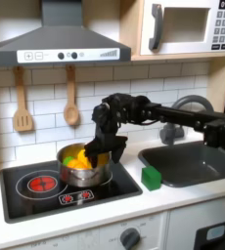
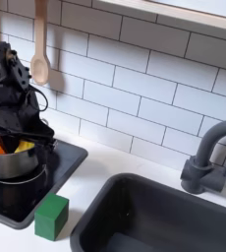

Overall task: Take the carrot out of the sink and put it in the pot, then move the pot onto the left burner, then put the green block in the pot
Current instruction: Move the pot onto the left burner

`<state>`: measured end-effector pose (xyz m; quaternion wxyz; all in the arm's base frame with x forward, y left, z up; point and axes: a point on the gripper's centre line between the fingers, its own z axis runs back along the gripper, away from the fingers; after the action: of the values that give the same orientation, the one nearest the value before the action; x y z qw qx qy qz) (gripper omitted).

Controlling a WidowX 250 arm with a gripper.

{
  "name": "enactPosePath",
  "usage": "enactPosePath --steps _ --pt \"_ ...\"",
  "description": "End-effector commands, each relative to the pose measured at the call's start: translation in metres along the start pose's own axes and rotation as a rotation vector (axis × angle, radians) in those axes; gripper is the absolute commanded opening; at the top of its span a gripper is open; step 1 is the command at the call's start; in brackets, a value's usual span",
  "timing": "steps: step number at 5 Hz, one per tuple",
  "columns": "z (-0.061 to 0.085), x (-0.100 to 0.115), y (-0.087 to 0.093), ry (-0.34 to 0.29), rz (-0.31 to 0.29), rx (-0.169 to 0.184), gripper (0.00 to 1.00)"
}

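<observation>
pot (image 1: 83,171) on stovetop, carrot (image 1: 74,156) inside; claw (image 1: 97,156) at its rim, closure unclear. judged mid-move; green block (image 1: 151,178) beside pot next.

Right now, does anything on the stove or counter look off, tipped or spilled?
Nothing spilled or damaged. The pot sits upright on the right burner. The green block stands on the counter beside the sink.

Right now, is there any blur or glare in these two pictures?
In the first exterior view everything is soft and low in detail, with pale glare on the black stovetop; in the second exterior view the faucet and tiles look sharper, while the gripper is slightly smeared.
</observation>
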<state>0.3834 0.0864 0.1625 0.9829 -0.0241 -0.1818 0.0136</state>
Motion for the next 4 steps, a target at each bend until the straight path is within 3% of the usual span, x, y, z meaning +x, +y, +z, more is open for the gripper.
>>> enactPosePath --steps 1,2,3,4 --pt "0.0069 -0.0035 -0.0093 0.021 -0.048 -0.009 1.00" --pt "0.0076 -0.0023 -0.0071 0.018 -0.038 -0.008 1.00" --pt "0.0063 -0.0018 -0.0026 0.020 -0.010 0.003 0.00" --pt "0.0079 -0.0011 -0.0045 0.013 -0.016 0.005 0.00"
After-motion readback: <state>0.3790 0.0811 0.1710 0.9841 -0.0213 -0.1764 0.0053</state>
